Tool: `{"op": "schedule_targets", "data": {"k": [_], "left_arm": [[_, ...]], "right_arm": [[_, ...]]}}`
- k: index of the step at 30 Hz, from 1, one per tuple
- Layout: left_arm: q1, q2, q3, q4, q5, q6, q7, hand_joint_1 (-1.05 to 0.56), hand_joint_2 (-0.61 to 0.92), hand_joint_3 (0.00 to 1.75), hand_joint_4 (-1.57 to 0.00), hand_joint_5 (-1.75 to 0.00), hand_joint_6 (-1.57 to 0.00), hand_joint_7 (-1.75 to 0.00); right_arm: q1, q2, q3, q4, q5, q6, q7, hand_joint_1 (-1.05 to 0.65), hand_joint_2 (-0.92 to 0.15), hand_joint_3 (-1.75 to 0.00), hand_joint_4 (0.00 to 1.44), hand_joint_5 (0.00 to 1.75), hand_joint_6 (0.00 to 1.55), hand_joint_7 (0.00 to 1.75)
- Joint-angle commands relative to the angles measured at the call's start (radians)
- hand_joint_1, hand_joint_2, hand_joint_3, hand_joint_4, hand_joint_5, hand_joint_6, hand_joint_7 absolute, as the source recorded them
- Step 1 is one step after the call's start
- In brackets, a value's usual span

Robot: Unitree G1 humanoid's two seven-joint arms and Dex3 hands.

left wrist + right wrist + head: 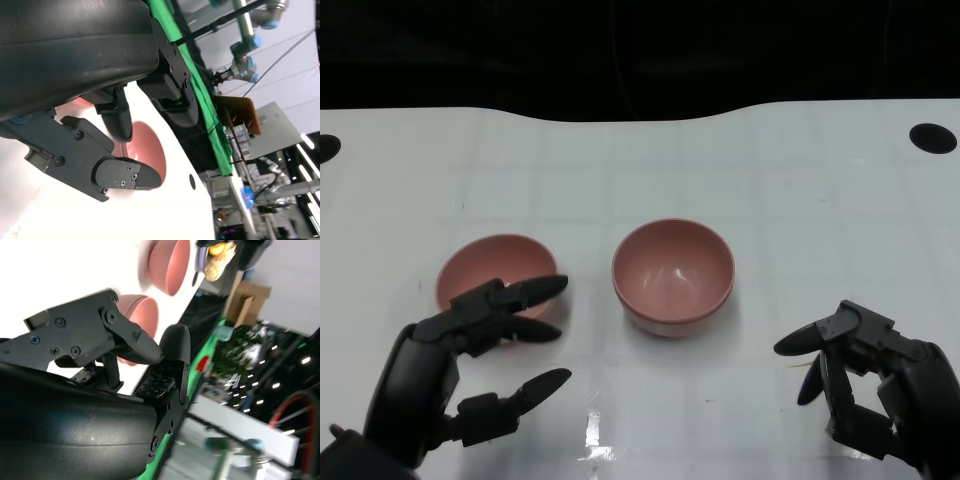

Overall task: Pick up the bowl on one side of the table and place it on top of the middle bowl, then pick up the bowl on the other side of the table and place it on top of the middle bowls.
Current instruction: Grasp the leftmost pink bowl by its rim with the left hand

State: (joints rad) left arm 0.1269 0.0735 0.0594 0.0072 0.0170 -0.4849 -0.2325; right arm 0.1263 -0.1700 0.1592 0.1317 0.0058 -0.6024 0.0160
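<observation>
Three pink bowls stand on the white table [800,200], two of them stacked in the middle. The left bowl [480,268] is shallow-looking and partly covered by my left hand [480,350], whose fingers reach over its near rim while the thumb stays on the near side; nothing is held. The middle bowl [672,272] stands upright with another bowl nested beneath it. My right hand [865,375] hovers to the right of and nearer than the middle bowl, fingers apart and empty. In the right wrist view, three pink bowls [145,315] [170,265], two of them stacked, show beyond my right hand [125,360]. A pink bowl [150,145] shows past the fingers [120,175].
Black round holes mark the table's far right [932,137] and far left [325,148]. Beyond the curved far edge [620,112] lies dark background. The wrist views show green cloth [200,90] and lab equipment off the table.
</observation>
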Motion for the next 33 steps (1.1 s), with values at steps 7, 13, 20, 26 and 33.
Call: {"op": "schedule_targets", "data": {"k": [7,13,20,26,33], "left_arm": [[-0.072,0.159,0.022,-0.109,0.47,0.06,0.189,-0.56,0.92,0.1,-0.29,-0.58,-0.4,0.0],[-0.15,0.248,-0.054,-0.097,0.768,0.185,0.25,-0.65,0.92,0.1,-0.34,-0.49,-0.43,-0.01],[-0.232,0.293,-0.18,-0.03,0.939,0.336,0.229,-0.63,0.92,0.04,-0.39,-0.41,-0.45,-0.01],[-0.337,0.294,-0.298,0.107,1.012,0.462,0.149,-0.63,0.92,0.07,-0.45,-0.31,-0.45,-0.01],[-0.41,0.297,-0.382,0.255,0.997,0.482,0.184,-0.51,0.92,0.11,-0.69,-0.26,-0.59,-0.04]], "right_arm": [[0.006,0.04,-0.035,-0.027,0.025,0.101,0.061,-0.08,-0.32,-1.56,0.93,1.75,0.8,1.62],[0.004,0.056,-0.044,-0.043,-0.002,0.138,0.07,-0.06,-0.31,-1.58,0.95,1.75,0.81,1.62],[0.007,0.07,-0.051,-0.058,-0.011,0.157,0.08,-0.05,-0.29,-1.6,0.95,1.75,0.82,1.61],[0.009,0.076,-0.051,-0.076,-0.017,0.173,0.084,-0.03,-0.29,-1.61,0.94,1.75,0.82,1.6],[0.01,0.081,-0.055,-0.078,-0.018,0.173,0.095,-0.03,-0.29,-1.6,0.95,1.75,0.83,1.57]]}}
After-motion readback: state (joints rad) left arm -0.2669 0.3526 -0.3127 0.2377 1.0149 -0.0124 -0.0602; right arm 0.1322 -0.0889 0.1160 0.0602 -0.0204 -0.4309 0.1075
